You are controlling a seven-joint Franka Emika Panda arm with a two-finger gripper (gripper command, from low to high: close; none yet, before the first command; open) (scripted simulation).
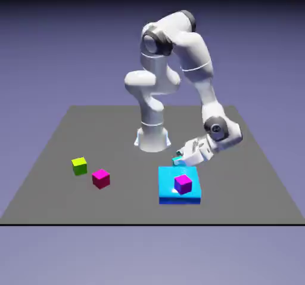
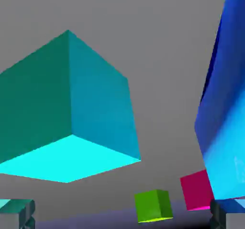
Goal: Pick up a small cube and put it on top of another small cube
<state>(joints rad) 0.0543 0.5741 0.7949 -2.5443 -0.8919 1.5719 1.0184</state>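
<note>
The dark grey table [image 1: 119, 129] spreads out under everything, with the blue slab lying flat on it; places here are given from that slab.

The white arm [image 1: 193, 51] stands on its base behind the slab, toward the exterior view's left, and bends over and down so that its hand comes in tilted from the exterior view's right.

The blue slab [image 1: 168, 181] is the broad, low block; a faint pale patch on it in the hand view is too blurred to read.

The gripper [image 2: 123, 216] is near the slab's robot-side edge, its jaws wide apart with nothing gripped.

Next come the little cubes. The cyan cube [image 2: 98, 98] sits just behind the slab, by the gripper; in the hand view it looms large, left of the middle. The violet cube [image 1: 183, 184] rests on the slab. The pink cube [image 1: 101, 179] is on the table, off the slab's left side in the exterior view, and the lime cube [image 1: 80, 166] lies farther out that way.
</note>
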